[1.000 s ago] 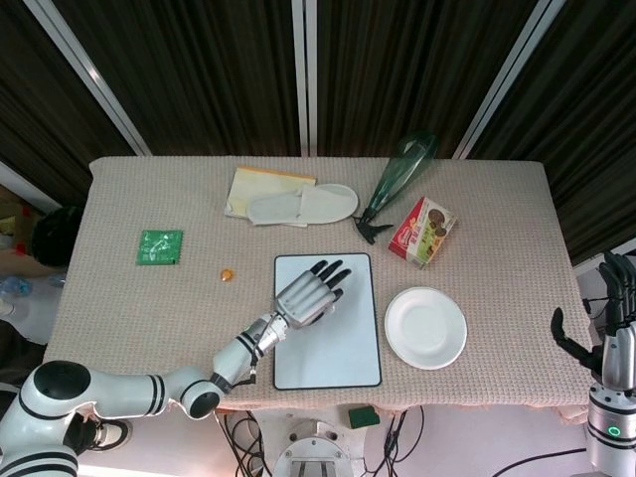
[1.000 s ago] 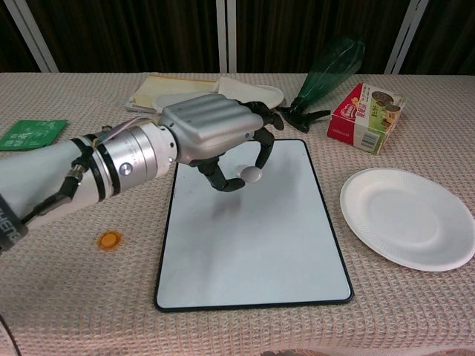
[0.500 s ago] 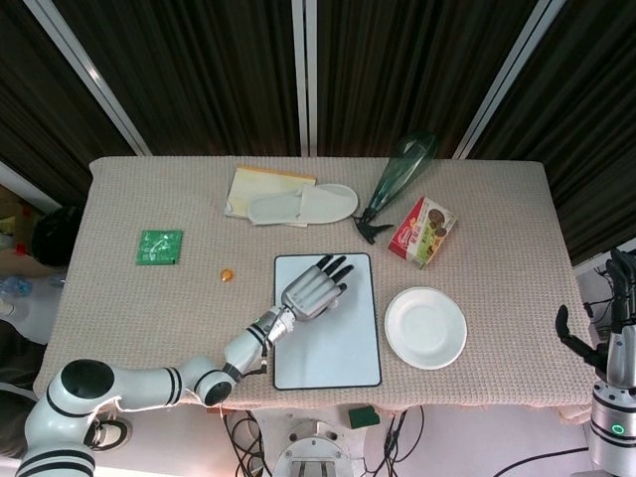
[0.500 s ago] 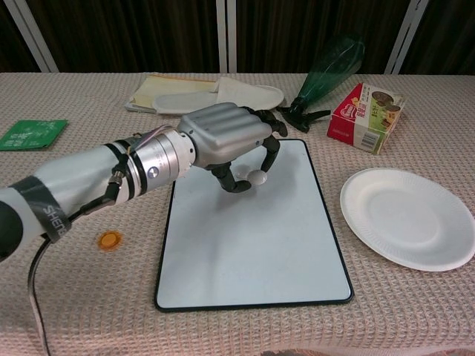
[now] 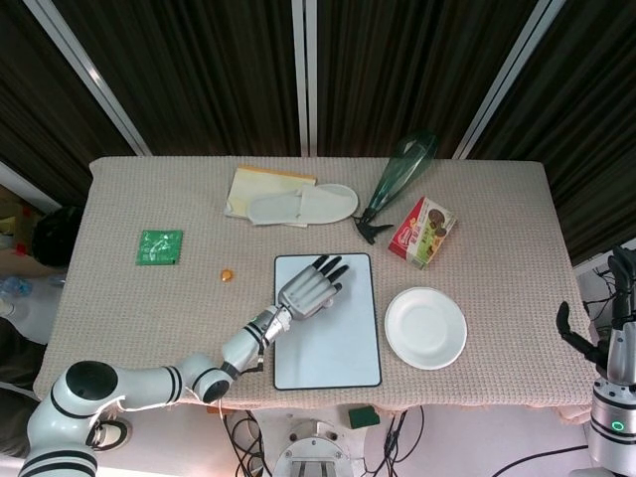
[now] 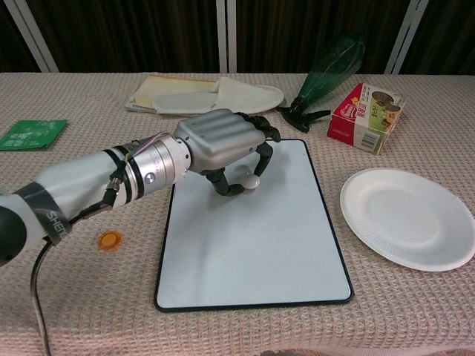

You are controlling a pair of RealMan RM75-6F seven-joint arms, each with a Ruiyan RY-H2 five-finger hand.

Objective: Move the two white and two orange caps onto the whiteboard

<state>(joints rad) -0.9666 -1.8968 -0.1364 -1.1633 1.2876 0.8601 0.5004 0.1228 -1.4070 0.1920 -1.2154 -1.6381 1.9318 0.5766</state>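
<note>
My left hand [image 6: 221, 141] hovers low over the far half of the whiteboard [image 6: 256, 252] and pinches a small white cap [image 6: 249, 180] between thumb and a finger, just above the board's surface. From the head camera the same left hand [image 5: 310, 287] covers the upper left of the whiteboard [image 5: 333, 343], hiding the cap. One orange cap [image 6: 110, 239] lies on the cloth left of the board, also seen as the orange cap [image 5: 227, 274]. My right hand [image 5: 611, 333] hangs off the table's right edge, fingers apart, holding nothing. A second white cap lies on the board just behind the pinched one.
A white paper plate [image 6: 407, 219] lies right of the board. Behind it stand a snack box [image 6: 367, 115], a green bottle [image 6: 330, 70] on its side, and a white slipper [image 6: 226, 96] on a yellow pad. A green packet [image 6: 30, 133] lies far left.
My left hand has sunk a little toward the board and drawn slightly left, still pinching the white cap. The right hand has barely moved at the frame's edge.
</note>
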